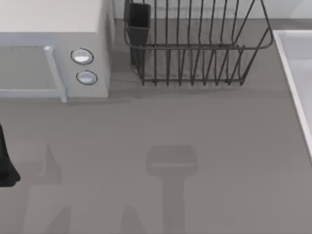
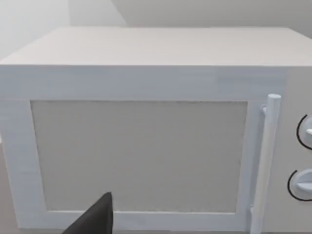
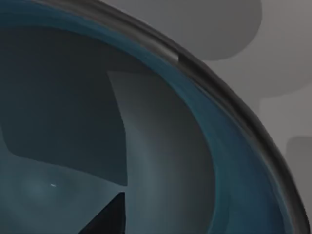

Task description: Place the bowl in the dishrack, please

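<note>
The bowl [image 3: 161,146] is very close in the right wrist view, with a blue inside and a dark rim. A dark part of my right gripper [image 3: 109,217] reaches over its inside; the grasp itself is hidden. The dishrack [image 1: 195,48], dark wire with flaring sides and upright tines, stands at the back of the table, right of centre, and nothing lies in the part I can see. Its dark utensil cup [image 1: 138,22] sits at its left corner. My left arm [image 1: 6,165] stays at the table's left edge, and my left gripper [image 2: 95,219] faces the microwave door.
A white microwave [image 1: 53,29] with two round knobs [image 1: 82,56] stands at the back left, close beside the rack; its door [image 2: 141,156] is shut. A pale raised rim [image 1: 292,78] runs along the right side. Arm shadows fall on the grey table [image 1: 219,146].
</note>
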You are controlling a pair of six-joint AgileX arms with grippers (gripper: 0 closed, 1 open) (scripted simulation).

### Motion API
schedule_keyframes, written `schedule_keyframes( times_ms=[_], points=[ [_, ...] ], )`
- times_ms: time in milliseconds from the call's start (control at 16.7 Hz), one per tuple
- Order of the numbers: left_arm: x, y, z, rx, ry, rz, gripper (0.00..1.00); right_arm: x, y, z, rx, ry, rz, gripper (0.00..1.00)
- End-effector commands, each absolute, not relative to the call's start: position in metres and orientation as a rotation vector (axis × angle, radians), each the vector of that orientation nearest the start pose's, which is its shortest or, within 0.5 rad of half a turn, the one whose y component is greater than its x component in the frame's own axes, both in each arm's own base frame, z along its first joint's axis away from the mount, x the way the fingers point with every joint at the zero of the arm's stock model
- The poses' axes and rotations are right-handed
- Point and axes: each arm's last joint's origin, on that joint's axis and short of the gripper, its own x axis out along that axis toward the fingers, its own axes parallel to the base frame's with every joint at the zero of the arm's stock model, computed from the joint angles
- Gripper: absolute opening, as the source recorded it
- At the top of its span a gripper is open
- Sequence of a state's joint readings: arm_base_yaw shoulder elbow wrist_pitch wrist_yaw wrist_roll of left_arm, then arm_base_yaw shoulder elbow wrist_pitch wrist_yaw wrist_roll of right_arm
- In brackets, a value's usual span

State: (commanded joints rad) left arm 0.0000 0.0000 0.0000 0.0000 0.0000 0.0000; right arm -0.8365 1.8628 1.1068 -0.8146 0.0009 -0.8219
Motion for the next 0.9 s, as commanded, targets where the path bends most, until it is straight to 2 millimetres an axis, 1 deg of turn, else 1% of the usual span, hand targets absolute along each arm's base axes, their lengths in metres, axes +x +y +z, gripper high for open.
schedule_keyframes(
  times_ms=[600,660,900],
  points=[
    [0.1057,-0.0012,0.1600,0.000,0.000,0.000,1.00,0.2166,-0.2372,0.1290,0.008,1.571,-0.008,0.02],
    [0.1057,-0.0012,0.1600,0.000,0.000,0.000,1.00,0.2166,-0.2372,0.1290,0.008,1.571,-0.008,0.00],
    [0.1057,-0.0012,0.1600,0.000,0.000,0.000,1.00,0.2166,-0.2372,0.1290,0.008,1.571,-0.008,0.00]
  ],
)
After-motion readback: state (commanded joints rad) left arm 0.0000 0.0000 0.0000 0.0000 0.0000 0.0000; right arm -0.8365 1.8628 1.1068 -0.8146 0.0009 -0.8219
